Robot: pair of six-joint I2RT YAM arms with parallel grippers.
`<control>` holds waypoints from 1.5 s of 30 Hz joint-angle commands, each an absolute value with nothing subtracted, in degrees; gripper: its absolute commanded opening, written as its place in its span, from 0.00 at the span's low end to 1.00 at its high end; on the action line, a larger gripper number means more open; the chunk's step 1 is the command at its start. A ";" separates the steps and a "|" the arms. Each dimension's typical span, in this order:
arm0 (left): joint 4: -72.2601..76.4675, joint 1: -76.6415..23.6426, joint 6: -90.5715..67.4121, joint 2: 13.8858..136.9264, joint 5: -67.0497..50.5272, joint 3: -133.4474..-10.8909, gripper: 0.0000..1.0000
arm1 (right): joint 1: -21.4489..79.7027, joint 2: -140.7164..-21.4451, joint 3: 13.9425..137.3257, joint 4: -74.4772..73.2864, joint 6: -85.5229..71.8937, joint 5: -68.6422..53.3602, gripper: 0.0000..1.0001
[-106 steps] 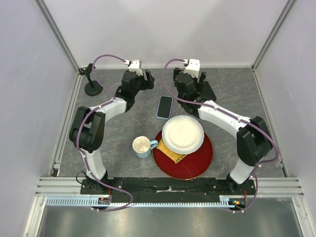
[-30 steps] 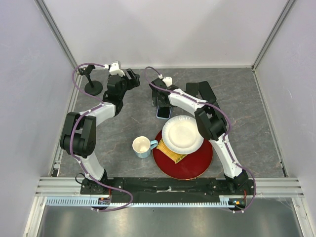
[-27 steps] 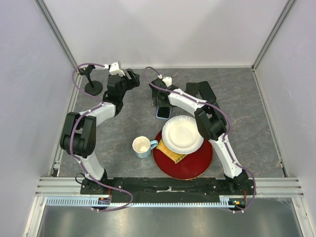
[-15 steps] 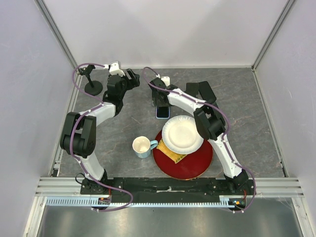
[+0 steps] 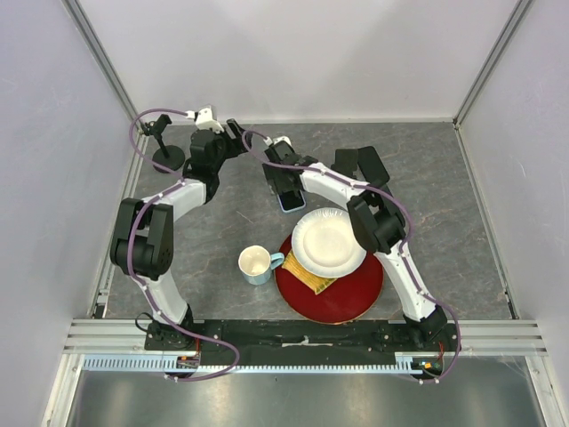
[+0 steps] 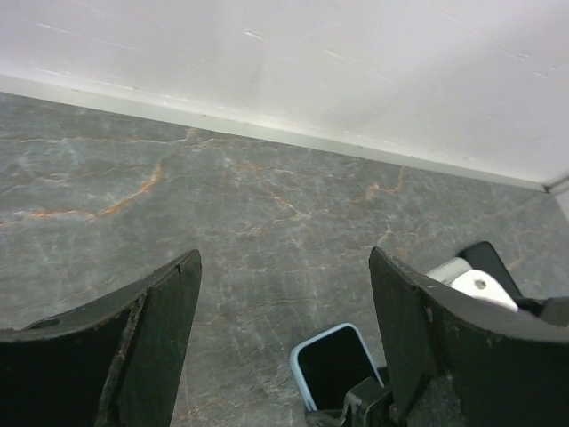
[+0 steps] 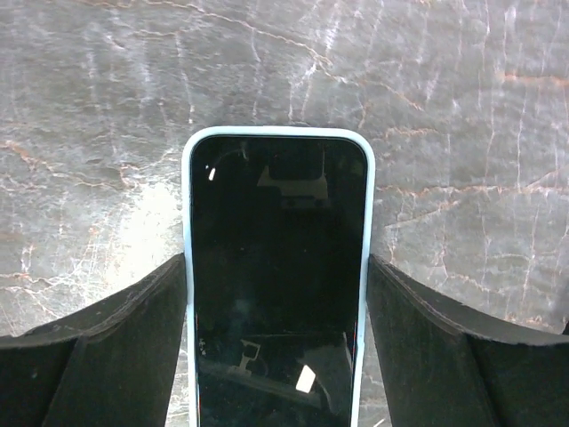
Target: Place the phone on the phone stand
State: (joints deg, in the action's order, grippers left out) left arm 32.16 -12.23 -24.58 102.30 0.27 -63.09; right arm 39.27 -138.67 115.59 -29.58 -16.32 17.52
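Observation:
The phone [image 5: 290,199], black screen in a light-blue case, is gripped by its long sides between the fingers of my right gripper [image 5: 283,182] at the back middle of the table. In the right wrist view the phone [image 7: 277,222] fills the gap between the two fingers of the right gripper [image 7: 277,267], which touch both edges. The black phone stand [image 5: 165,149] stands at the far back left corner. My left gripper [image 5: 235,132] is open and empty between the stand and the phone. The left wrist view shows the left gripper [image 6: 284,267] with jaws wide apart, with the phone's end [image 6: 336,365] beyond.
A white plate [image 5: 329,241] lies on a red round tray [image 5: 356,289] in the middle front, with a yellow cloth [image 5: 311,276] under it. A light-blue mug [image 5: 256,264] stands left of the tray. The back wall is close behind both grippers.
My right gripper came onto the phone and shut on it, then shifted a little left with it; the phone now sits slightly turned. My left gripper moved back and left toward the stand.

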 commanded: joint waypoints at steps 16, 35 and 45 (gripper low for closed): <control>43.23 -2.64 -45.86 117.68 -45.42 -77.78 0.79 | 38.59 -114.35 76.37 28.66 30.37 -2.52 0.00; 31.65 -9.93 -29.10 119.54 -62.49 -84.56 0.82 | 31.20 -107.76 60.65 49.56 43.86 -23.03 0.00; 14.68 -11.51 -14.51 115.14 -63.63 -83.49 0.82 | 31.38 -107.05 58.89 55.37 41.57 -22.24 0.00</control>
State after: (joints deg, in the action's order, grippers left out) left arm 22.11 -11.09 -24.23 119.72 -61.23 -82.70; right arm 31.29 -110.19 58.89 46.78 42.37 -20.99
